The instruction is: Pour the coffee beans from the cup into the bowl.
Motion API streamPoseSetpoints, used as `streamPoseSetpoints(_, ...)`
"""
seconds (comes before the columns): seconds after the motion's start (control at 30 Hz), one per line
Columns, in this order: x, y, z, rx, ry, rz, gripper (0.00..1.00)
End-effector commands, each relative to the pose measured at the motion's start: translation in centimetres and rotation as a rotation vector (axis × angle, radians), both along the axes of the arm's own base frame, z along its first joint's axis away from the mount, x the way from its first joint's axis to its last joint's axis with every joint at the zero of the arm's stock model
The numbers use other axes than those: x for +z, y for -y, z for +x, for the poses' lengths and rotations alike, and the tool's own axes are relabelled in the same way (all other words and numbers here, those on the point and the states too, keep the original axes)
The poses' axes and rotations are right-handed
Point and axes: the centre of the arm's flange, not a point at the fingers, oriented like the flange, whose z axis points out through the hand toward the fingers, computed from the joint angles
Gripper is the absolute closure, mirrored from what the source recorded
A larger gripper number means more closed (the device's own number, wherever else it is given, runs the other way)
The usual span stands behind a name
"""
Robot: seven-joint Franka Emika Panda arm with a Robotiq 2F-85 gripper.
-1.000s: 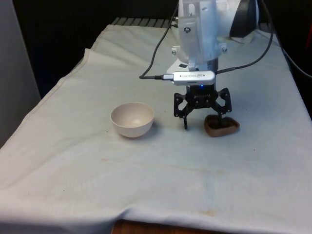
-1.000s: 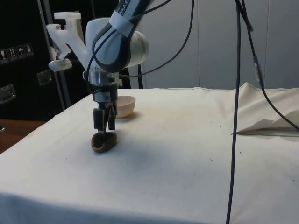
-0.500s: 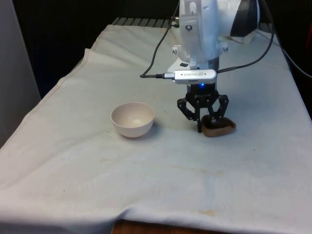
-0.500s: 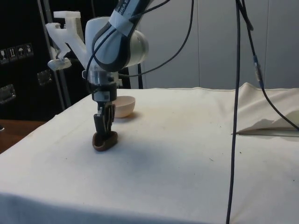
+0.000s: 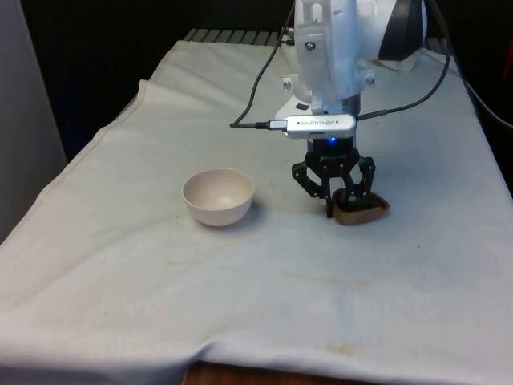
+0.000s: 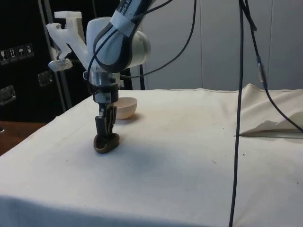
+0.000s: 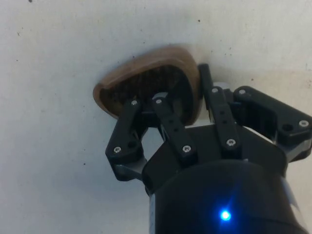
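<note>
A low brown wooden cup (image 5: pixel 365 211) with dark coffee beans inside stands on the white cloth at the front view's right. My gripper (image 5: pixel 335 208) points straight down and is shut on the cup's rim on the side nearest the bowl. In the wrist view one finger (image 7: pixel 165 108) reaches inside the cup (image 7: pixel 141 75) over the beans, while the other presses the wall from outside. The side view has the gripper (image 6: pixel 105 136) down on the cup (image 6: pixel 106 144). A cream bowl (image 5: pixel 218 196) sits upright and empty at the front view's left of the cup, and appears beyond the cup as the bowl (image 6: pixel 126 107) in the side view.
A black cable (image 5: pixel 255 88) loops from the wrist up through the air above the cloth. Another cable (image 6: pixel 238 118) hangs down in the side view, near a folded ridge of cloth (image 6: pixel 274 126). The table's front edge (image 5: pixel 264 365) lies well short of the cup.
The fingers have gone from wide open astride the cup's rim to shut on it. The cup shifted slightly on the cloth. The bowl has not moved.
</note>
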Motion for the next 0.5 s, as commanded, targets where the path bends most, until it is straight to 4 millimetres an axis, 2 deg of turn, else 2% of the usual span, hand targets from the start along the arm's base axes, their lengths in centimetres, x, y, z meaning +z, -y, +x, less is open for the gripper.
streamPoseSetpoints(0.0,0.1,-0.1,0.0,0.000,0.002,-0.006,0.97)
streamPoseSetpoints(0.1,0.6,-0.2,0.0,0.000,0.006,-0.006,0.97)
streamPoseSetpoints(0.13,0.2,-0.1,0.0,0.002,0.003,0.000,0.97)
streamPoseSetpoints(0.23,1.4,0.0,0.1,-0.002,0.013,-0.008,0.97)
streamPoseSetpoints(0.4,2.6,0.0,0.1,-0.003,0.019,-0.011,0.97)
streamPoseSetpoints(0.43,2.2,-0.1,0.2,0.001,0.021,0.001,0.97)
streamPoseSetpoints(0.47,2.8,-0.1,0.1,-0.001,0.019,-0.011,0.97)
